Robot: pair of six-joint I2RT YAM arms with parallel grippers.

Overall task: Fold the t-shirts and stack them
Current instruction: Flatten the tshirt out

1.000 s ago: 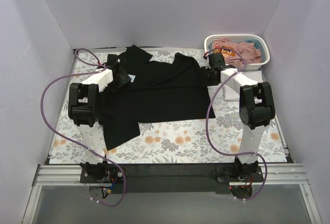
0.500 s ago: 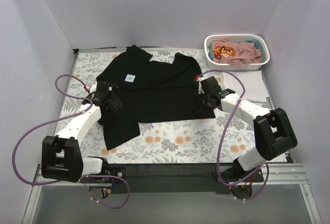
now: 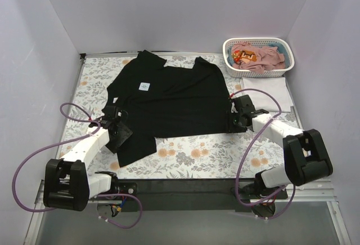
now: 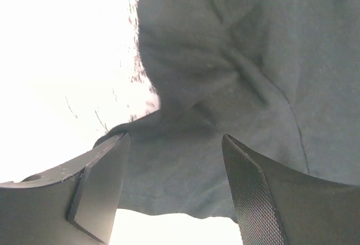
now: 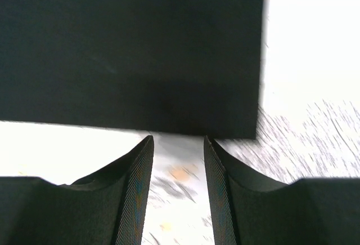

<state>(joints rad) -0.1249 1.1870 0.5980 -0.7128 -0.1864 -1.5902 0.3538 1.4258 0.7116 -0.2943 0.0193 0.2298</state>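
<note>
Floral-print cloth (image 3: 191, 155) covers the worktop.

Black t-shirt (image 3: 169, 101) lies mostly flat on the cloth, centre to far-left, with one flap reaching toward the near-left.

Left arm (image 3: 84, 143) lies low along the near-left and reaches the black tee's near-left edge. Right arm (image 3: 278, 128) lies low on the right and reaches the tee's near-right corner.

White slotted basket (image 3: 259, 71) sits in the far-right corner. Dusty-pink t-shirts (image 3: 267, 56) are heaped inside it, along with something orange that is too small to name.

White t-shirt (image 3: 273, 94) is folded flat on the worktop, just beside the basket on its near side.

Left fingers (image 4: 256, 200) are spread wide over rumpled black fabric at the tee's edge. Cloth fills the gap between them, and nothing is pinched.

Right fingers (image 5: 132, 188) are set narrow with a small gap, and only floral cloth shows between them. Their tips sit just short of the black tee's straight edge, near its corner, gripping nothing.

White neck label (image 3: 144, 86) faces up on the tee's left part, well apart from both sets of fingers.
</note>
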